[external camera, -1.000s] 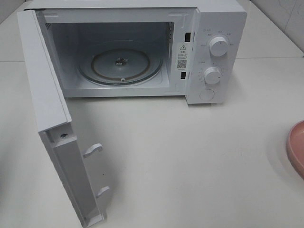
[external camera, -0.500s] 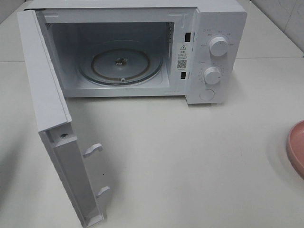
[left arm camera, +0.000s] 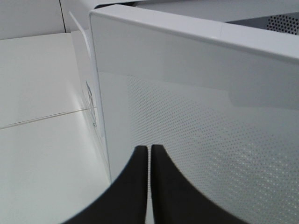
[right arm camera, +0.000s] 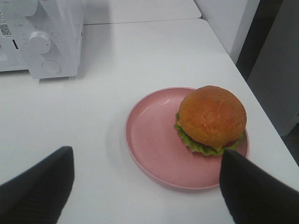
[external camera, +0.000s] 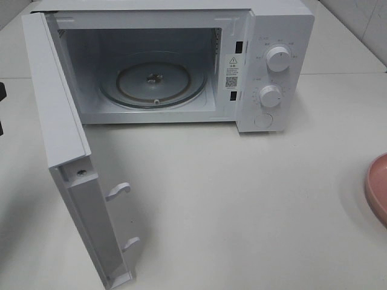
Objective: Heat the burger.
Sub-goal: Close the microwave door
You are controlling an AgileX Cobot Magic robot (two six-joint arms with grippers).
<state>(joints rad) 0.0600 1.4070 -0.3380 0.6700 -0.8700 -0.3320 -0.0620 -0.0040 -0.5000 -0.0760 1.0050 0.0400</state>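
The burger (right arm camera: 212,116), with a brown domed bun and green lettuce, sits on the right part of a pink plate (right arm camera: 149,140) in the right wrist view. My right gripper (right arm camera: 147,153) hangs open over the plate's near side, one dark finger (right arm camera: 46,182) out on the table and the other (right arm camera: 247,182) just beside the burger; nothing is held. In the high view only the plate's rim (external camera: 378,187) shows at the right edge, and the burger is out of view. My left gripper (left arm camera: 149,148) is shut and empty, its fingers pressed together right in front of the microwave door's dotted outer face (left arm camera: 196,130).
The white microwave (external camera: 278,36) stands at the back with its door (external camera: 57,109) swung wide open to the left. Its glass turntable (external camera: 154,81) is bare. Two knobs (external camera: 277,59) and a round button are on the right panel. The table's right edge runs close to the plate.
A dark piece of the left arm has come into view at the left edge of the high view. The microwave, door and plate have not moved.
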